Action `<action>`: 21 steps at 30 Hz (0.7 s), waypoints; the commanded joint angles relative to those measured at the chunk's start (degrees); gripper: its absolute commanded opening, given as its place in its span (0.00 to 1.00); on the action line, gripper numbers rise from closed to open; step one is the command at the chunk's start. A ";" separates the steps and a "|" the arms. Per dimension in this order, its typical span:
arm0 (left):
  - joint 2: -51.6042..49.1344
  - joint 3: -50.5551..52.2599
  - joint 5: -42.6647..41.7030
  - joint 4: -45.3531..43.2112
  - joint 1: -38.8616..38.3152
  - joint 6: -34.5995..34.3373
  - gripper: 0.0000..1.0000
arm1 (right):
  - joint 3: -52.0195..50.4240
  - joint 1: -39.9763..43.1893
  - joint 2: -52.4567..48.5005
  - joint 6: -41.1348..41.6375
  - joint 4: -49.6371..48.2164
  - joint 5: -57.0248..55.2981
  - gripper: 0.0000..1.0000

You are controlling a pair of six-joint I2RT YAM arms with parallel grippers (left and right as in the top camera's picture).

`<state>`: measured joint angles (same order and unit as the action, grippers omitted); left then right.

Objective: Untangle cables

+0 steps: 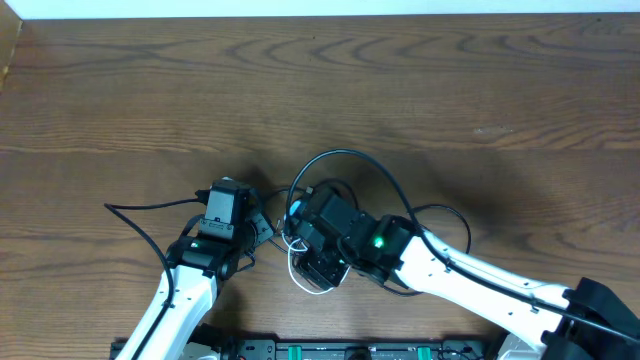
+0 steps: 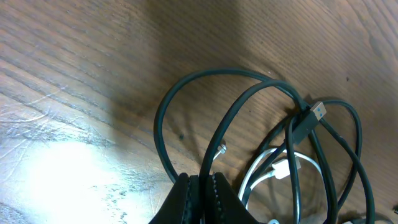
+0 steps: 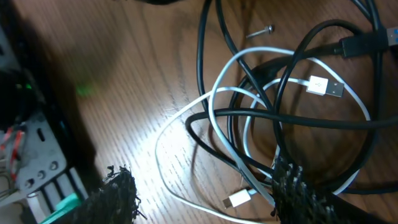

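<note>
The cables (image 1: 340,152) lie tangled on the table (image 1: 120,90) near its 6 o'clock edge, between the two arms. In the overhead view the left hand (image 1: 262,228) sits at the heap's 9 o'clock side. The left wrist view shows its fingers pressed together on a black cable (image 2: 222,127), which arcs away toward 1 o'clock from the grip. The right hand (image 3: 204,174) is over the heap's 6 o'clock part, fingers spread wide. In the right wrist view the white cable (image 3: 320,84) and black loops run between those fingers toward 12 o'clock. I cannot tell whether the finger at 3 o'clock presses the cords.
</note>
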<state>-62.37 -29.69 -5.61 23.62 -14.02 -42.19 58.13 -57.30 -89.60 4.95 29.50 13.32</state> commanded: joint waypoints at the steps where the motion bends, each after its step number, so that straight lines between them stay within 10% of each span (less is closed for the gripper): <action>1: -0.11 -0.42 1.20 0.17 0.24 -0.13 0.08 | 0.15 -0.92 -3.43 0.22 0.02 -2.21 0.57; 10: -0.11 -0.42 1.20 0.76 0.24 -0.13 0.08 | 0.15 -0.92 -4.61 1.11 -0.44 -0.09 0.39; 16: -0.11 -0.42 1.18 0.79 0.24 -0.13 0.08 | 0.15 -0.94 -4.68 1.25 -0.42 -3.91 0.71; 21: -0.11 -0.42 1.18 0.83 0.24 -0.13 0.08 | 0.15 -0.94 -5.95 1.44 -0.39 -5.64 0.61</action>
<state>-62.37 -29.69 -5.61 24.12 -14.02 -42.19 58.13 -58.00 -94.26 5.85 29.06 9.28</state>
